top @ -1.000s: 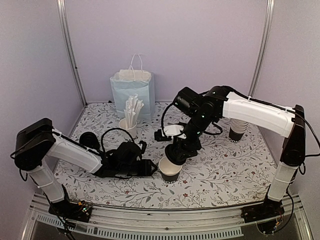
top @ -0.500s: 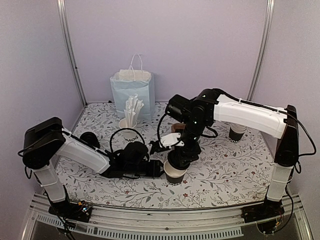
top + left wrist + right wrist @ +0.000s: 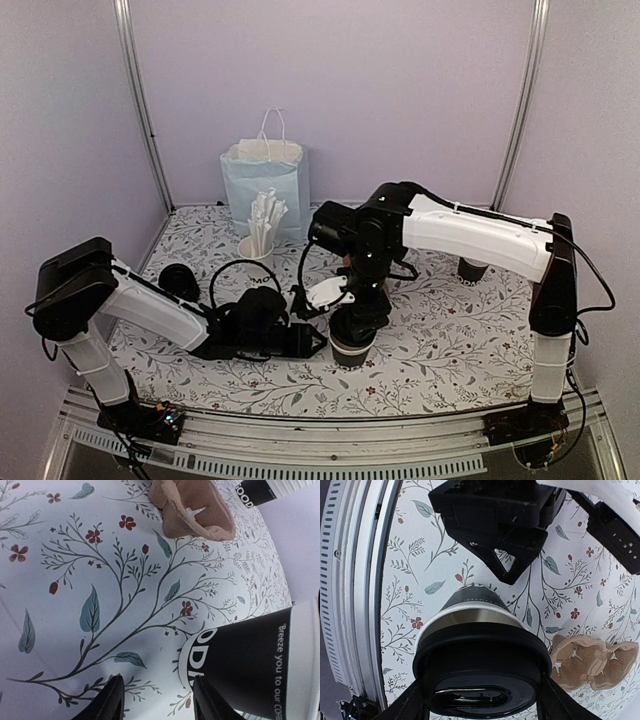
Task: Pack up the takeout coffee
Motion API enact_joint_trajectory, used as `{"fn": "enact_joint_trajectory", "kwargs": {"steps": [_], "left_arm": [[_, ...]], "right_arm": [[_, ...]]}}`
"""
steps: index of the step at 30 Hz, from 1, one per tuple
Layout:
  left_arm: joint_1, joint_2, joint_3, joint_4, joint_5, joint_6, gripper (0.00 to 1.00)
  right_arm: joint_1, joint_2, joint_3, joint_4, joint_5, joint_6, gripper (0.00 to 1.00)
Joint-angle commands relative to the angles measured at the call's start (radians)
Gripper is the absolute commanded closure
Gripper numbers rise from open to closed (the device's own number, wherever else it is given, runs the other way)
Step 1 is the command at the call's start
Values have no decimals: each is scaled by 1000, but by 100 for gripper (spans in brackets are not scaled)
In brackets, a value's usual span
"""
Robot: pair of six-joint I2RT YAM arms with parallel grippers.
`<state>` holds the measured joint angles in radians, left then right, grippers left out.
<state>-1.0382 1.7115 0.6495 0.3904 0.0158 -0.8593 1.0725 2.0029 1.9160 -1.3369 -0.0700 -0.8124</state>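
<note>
1. Overhead view: the right gripper (image 3: 352, 318) hangs directly over the near cup (image 3: 350, 350), which stands on the table (image 3: 450, 340) towards the front edge. The left gripper (image 3: 308, 340) lies just beside that cup. A stack of cups stands well apart behind the right arm, partly hidden. Count: one single black cup, one stack of cups, one blue bag (image 3: 265, 190), one cup of straws (image 3: 258, 248).
2. Left wrist view: the left jaws stand apart and grip nothing. The near cup sits just beyond one finger. One brown carrier (image 3: 192, 510) lies apart from the cups.
3. Right wrist view: the right jaws are clamped on one black lid (image 3: 482, 672), which sits at the near cup's rim. Full seating cannot be confirmed. Both carrier holes are empty.
4. Assessment: the task is at an early stage. The lid fit is unconfirmed and no cup is in the carrier.
</note>
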Motion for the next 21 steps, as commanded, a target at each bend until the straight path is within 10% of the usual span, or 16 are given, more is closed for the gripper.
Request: {"fn": "enact_joint_trajectory", "kwargs": {"steps": [1,21], "left_arm": [[-8,-29,-23,39,8,-13,51],[-4,-28,-69,92,15,-31,50]], "right_arm": [[10,24,10,-31,35,5,36],[36,28,3,-32,65,13,17]]}}
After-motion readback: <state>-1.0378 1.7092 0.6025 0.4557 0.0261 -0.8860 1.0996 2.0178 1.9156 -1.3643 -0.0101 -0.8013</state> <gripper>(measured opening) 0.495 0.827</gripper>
